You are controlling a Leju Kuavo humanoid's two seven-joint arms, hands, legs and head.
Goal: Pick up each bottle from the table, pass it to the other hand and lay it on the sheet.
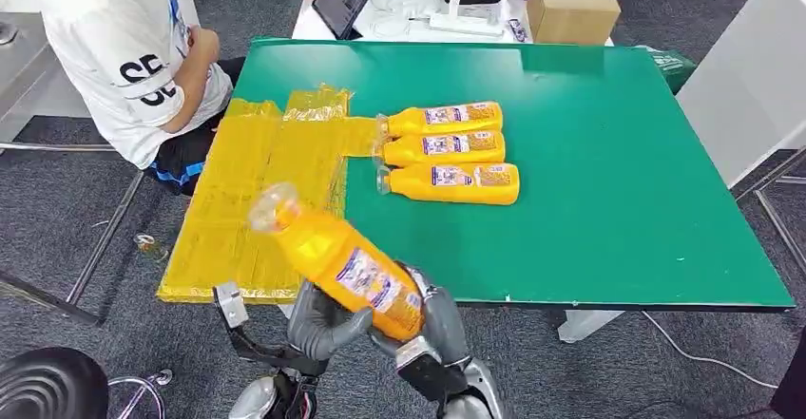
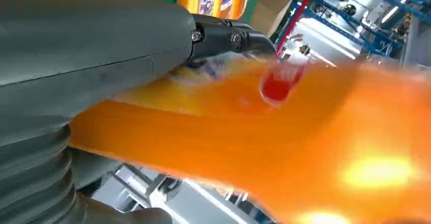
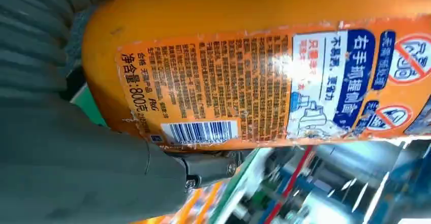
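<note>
I see the green counter (image 1: 608,153) with wide bare room on its right half; the yellow sheet (image 1: 252,200) covers its left edge and near-left corner. Three bottles (image 1: 447,143) lie side by side mid-counter, caps touching the sheet's edge. A person (image 1: 133,48) sits just beside the far-left corner. In front of the near edge, both robot hands grip one tilted bottle (image 1: 342,267): left robot hand (image 1: 323,324) under its middle, right robot hand (image 1: 432,319) wrapped around its base. Its cap end leans over the sheet.
</note>
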